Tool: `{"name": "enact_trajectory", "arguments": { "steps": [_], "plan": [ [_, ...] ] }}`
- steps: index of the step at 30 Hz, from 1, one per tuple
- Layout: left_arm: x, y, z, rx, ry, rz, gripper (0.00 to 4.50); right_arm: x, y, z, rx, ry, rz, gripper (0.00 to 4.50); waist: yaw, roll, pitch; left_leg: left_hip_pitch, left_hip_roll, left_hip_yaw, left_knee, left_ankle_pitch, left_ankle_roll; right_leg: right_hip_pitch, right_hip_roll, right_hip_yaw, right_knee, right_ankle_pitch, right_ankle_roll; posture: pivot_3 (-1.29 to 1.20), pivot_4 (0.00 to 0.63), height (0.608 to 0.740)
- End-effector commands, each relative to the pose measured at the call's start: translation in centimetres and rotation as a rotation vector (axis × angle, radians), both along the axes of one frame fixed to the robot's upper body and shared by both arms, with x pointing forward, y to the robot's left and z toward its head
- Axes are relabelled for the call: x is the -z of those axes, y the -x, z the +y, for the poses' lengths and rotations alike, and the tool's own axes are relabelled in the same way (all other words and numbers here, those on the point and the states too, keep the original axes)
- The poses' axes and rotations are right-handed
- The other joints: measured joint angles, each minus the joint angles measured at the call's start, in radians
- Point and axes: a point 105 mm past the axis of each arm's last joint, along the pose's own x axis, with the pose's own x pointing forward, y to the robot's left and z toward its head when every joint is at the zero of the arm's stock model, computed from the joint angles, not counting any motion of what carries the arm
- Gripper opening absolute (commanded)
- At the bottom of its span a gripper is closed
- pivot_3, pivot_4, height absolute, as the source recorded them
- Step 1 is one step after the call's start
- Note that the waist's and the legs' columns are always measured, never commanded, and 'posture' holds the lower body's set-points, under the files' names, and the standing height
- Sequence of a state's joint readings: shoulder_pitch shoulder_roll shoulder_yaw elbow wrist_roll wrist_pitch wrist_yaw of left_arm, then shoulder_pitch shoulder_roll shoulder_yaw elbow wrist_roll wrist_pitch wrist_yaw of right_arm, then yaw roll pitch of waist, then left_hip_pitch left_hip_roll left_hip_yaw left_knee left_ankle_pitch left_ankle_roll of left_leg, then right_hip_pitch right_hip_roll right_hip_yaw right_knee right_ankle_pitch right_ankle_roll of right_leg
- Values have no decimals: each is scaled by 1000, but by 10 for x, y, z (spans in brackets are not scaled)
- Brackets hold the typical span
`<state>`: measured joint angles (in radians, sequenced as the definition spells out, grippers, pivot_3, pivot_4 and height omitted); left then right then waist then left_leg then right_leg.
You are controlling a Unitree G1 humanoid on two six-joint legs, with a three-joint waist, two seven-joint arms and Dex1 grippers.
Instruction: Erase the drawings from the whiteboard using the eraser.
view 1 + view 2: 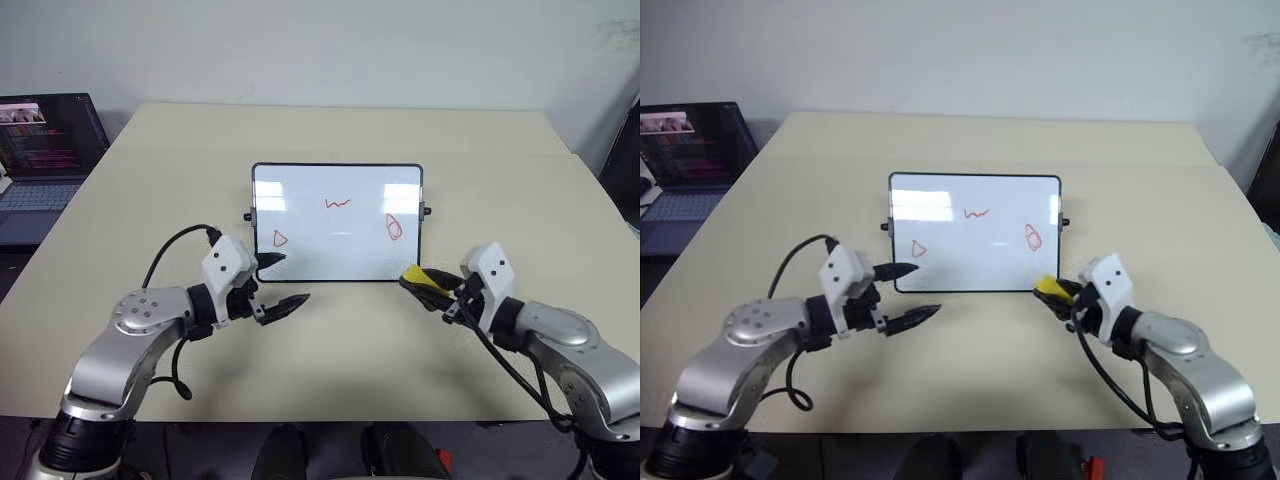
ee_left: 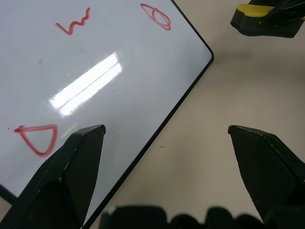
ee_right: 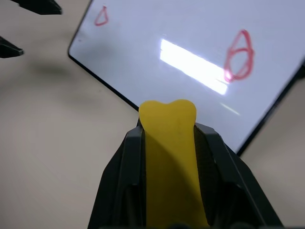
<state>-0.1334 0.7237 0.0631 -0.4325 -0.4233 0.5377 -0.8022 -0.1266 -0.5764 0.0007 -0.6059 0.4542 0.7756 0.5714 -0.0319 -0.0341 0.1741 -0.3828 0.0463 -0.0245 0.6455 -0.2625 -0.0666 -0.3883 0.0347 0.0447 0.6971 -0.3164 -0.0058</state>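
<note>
The whiteboard (image 1: 330, 250) stands at the middle of the table. Its drawings are red: a triangle (image 1: 280, 239) at the near left, a squiggle (image 1: 338, 204) in the middle, an oval loop (image 1: 394, 228) at the right. My right gripper (image 1: 422, 284) is shut on the yellow eraser (image 1: 425, 276), just off the board's near right corner and a little above the table. My left gripper (image 1: 287, 281) stands open at the board's near left corner, one fingertip (image 1: 272, 260) over the frame, empty. The right wrist view shows the eraser (image 3: 169, 157) clamped between the fingers, pointing at the board's near edge.
An open laptop (image 1: 45, 150) sits off the table's far left corner. The beige table (image 1: 340, 370) has bare room on all sides of the board. A black cable (image 1: 165, 255) loops up from my left wrist.
</note>
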Motion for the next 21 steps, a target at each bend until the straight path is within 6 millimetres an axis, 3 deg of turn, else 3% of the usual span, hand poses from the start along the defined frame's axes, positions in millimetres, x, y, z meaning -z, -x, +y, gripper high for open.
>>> {"name": "enact_trajectory", "arguments": {
  "steps": [1,9,16,21],
  "plan": [
    [-13,1,13,-59,-25,-53,4500,-9,2,10,-68,14,-52,1024,0,0,0,0,0,0,0,0,0,0,0,0,0,0,0,0,150,740],
    [-16,0,40,-179,-71,-65,4500,-11,-11,36,-158,65,-155,1015,-2,0,0,1,0,0,0,0,0,0,0,0,0,0,0,0,150,740],
    [-5,-4,72,-333,-123,-32,4500,-14,-30,88,-287,197,-389,1015,-2,0,0,1,0,0,0,0,0,-1,0,0,0,0,-1,0,150,740],
    [3,-5,81,-384,-155,-10,4500,-35,-50,132,-336,265,-589,1014,-1,0,1,0,1,0,0,0,0,-1,-1,-1,0,2,-4,0,150,740]
  ]
}}
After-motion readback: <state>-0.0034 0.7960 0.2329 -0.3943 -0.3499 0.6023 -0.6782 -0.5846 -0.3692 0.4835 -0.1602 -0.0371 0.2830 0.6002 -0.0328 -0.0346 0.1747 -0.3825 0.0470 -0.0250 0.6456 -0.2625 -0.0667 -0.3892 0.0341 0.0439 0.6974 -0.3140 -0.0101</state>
